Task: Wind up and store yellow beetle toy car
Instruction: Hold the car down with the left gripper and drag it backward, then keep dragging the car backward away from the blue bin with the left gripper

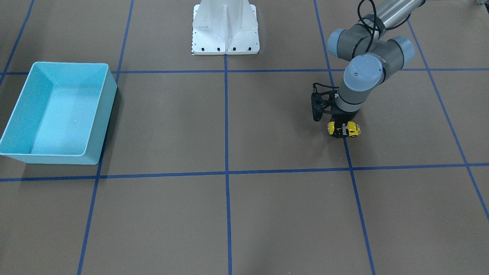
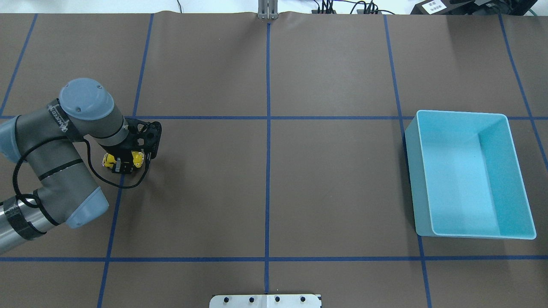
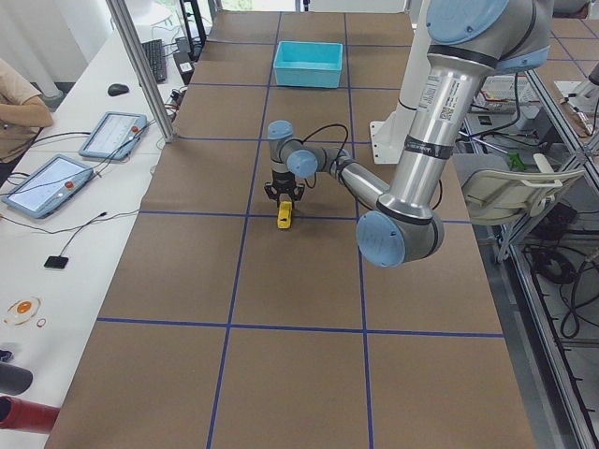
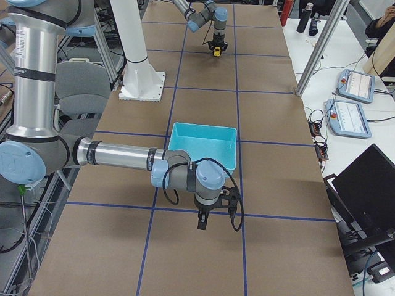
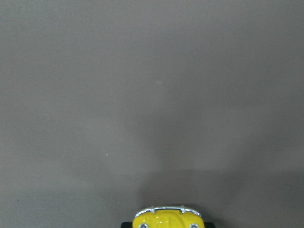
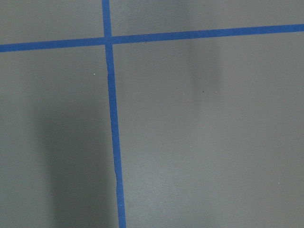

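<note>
The yellow beetle toy car [image 1: 353,130] sits low on the brown table on the robot's left side, and it also shows in the overhead view [image 2: 137,158]. My left gripper [image 1: 344,130] stands straight down over it, fingers closed on the car's sides. The left wrist view shows only the car's yellow nose [image 5: 166,219] at the bottom edge. My right gripper [image 4: 203,220] shows only in the exterior right view, well above the table near the bin. I cannot tell whether it is open or shut.
A light-blue open bin [image 1: 109,103] stands on the robot's right side, and it also shows in the overhead view [image 2: 410,171]. Blue tape lines [image 1: 226,126] grid the table. The white robot base [image 1: 225,28] is at the table's edge.
</note>
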Robot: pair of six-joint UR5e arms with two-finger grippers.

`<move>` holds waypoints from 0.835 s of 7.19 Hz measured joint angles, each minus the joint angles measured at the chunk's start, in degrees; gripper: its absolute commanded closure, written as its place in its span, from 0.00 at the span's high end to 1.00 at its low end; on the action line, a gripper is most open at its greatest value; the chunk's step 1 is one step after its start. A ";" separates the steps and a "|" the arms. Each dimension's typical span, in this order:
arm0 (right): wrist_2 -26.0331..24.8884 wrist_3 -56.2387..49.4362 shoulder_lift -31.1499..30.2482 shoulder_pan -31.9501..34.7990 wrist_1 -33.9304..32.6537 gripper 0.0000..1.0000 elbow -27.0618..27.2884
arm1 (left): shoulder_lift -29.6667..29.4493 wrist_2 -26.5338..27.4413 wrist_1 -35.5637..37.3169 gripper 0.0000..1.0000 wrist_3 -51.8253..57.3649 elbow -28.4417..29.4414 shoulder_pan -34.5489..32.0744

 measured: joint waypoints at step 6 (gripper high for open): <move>-0.19 -0.01 -0.32 0.00 0.10 1.00 0.20 | 3.62 -0.46 -3.48 0.00 1.65 -1.10 -1.07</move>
